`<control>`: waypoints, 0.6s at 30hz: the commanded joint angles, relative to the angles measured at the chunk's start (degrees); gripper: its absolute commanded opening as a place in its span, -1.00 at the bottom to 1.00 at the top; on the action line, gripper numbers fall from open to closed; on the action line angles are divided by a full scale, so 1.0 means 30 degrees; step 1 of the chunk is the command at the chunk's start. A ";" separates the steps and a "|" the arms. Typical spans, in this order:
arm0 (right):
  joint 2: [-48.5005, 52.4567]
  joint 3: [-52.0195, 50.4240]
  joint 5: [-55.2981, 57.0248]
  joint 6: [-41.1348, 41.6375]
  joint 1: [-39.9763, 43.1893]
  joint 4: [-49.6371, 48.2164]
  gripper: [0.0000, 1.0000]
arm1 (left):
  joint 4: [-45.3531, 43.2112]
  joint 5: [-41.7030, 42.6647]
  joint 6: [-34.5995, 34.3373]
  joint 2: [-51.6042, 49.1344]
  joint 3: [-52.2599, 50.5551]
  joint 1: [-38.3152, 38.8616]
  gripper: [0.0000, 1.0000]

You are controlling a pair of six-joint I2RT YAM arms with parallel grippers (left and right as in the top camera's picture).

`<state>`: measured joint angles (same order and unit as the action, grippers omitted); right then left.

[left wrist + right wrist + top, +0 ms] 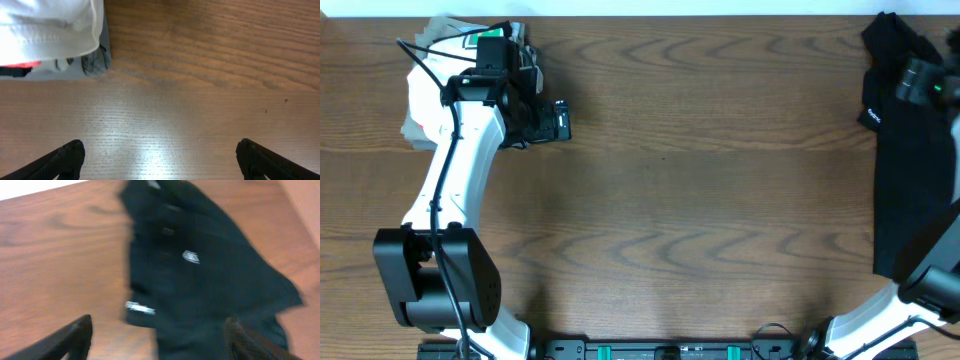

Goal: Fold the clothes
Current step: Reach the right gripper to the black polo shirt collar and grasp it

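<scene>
Currently the black shirt (910,170) lies crumpled along the right edge of the wooden table (700,200), running from the far corner down toward the near side, with small white logos showing on its fabric. The right arm (880,312) reaches up from the near right corner over it. The right gripper (159,325) hangs above the shirt with its two fingers (70,340) standing apart, one over bare wood at the shirt's edge and the other over the dark cloth. That wrist view is blurred, so whether the tips touch the fabric cannot be told, but no cloth shows pinched between them. Across the table, well apart from the shirt, the left arm (450,170) stretches toward the far left corner. The left gripper (160,155) is spread wide over bare wood, holding nothing. Just beyond it lies a white garment (50,30) with a bit of red showing from under its edge, resting on top of a grey garment (95,62)
</scene>
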<state>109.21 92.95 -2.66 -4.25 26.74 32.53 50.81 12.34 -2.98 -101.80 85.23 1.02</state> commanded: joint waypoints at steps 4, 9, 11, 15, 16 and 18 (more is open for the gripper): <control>0.1996 0.0386 -0.0852 -0.0036 0.1945 -0.0685 0.10 | -0.0189 0.0240 0.0277 -0.0117 0.0379 0.0568 0.96; 0.3395 0.0372 -0.0845 -0.1173 0.2586 -0.1311 0.12 | -0.0189 0.0240 0.0780 -0.0124 0.0379 0.1042 0.97; 0.3825 0.0372 -0.0860 -0.1617 0.2754 -0.1741 0.14 | -0.0189 0.0240 0.1115 -0.0124 0.0379 0.1290 0.97; 0.4444 0.0364 -0.1137 -0.1632 0.3031 -0.2572 0.15 | -0.0262 0.0240 0.1144 -0.0124 0.0379 0.1785 0.97; 0.4510 0.0364 -0.1209 -0.1632 0.3038 -0.2732 0.15 | -0.0306 0.0233 0.1144 -0.0131 0.0379 0.1894 0.97; 0.4721 0.0364 -0.1217 -0.1763 0.3045 -0.3104 0.15 | -0.0408 0.0233 0.1137 -0.0138 0.0379 0.2098 0.97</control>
<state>122.52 92.97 -5.17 -8.08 35.22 24.01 49.80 12.71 -0.93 -101.80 85.25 6.48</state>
